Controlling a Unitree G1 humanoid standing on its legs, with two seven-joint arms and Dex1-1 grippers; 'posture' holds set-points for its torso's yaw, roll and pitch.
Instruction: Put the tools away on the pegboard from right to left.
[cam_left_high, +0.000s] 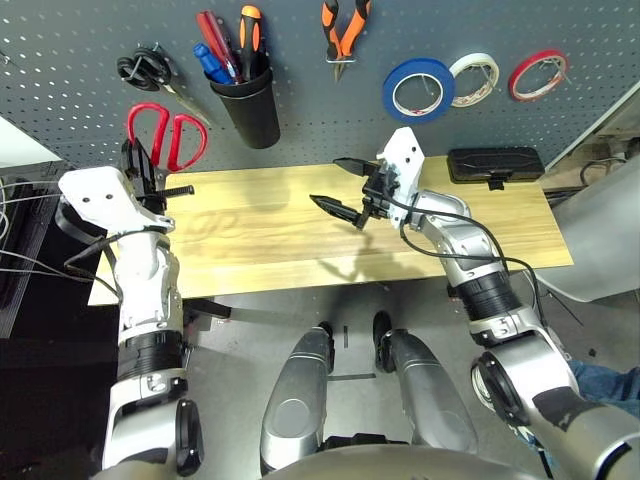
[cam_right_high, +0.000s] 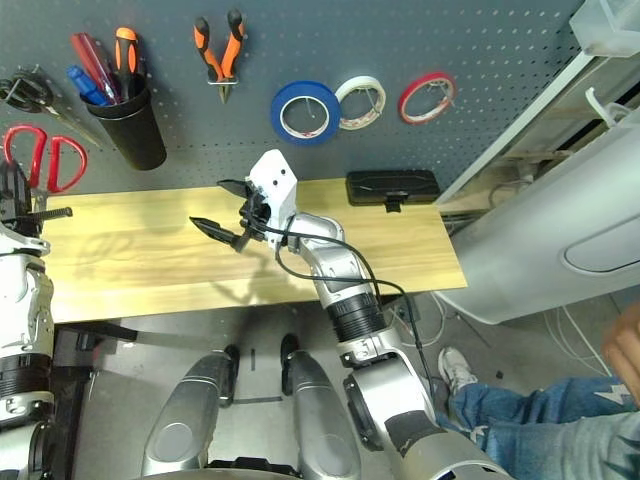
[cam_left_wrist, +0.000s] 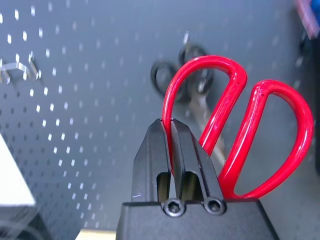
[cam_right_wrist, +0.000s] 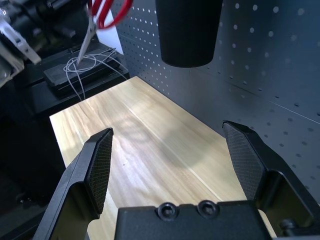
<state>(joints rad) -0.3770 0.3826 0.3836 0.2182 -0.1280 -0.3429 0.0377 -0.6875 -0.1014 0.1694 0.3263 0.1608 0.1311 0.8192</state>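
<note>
Red-handled scissors (cam_left_high: 165, 135) clamped by one handle loop in left gripper (cam_left_wrist: 172, 145), handles up, blades down, just before pegboard (cam_left_high: 80, 60). Bare hook (cam_left_wrist: 17, 70) lies beside black-handled scissors (cam_left_high: 145, 70), nearest left arm. Right gripper (cam_right_wrist: 172, 152) spread wide, empty, above bench (cam_left_high: 260, 230).

**Work area: surroundings**

A light wooden tabletop (cam_left_high: 270, 235) stands against a dark grey perforated wall panel (cam_left_high: 80, 60). Below it lies a grey floor (cam_left_high: 300, 310) with a short dark mark. A large white-grey cabinet or appliance (cam_right_high: 560, 240) stands at the right. A person's jeans-clad legs (cam_right_high: 530, 430) show at the lower right.
</note>
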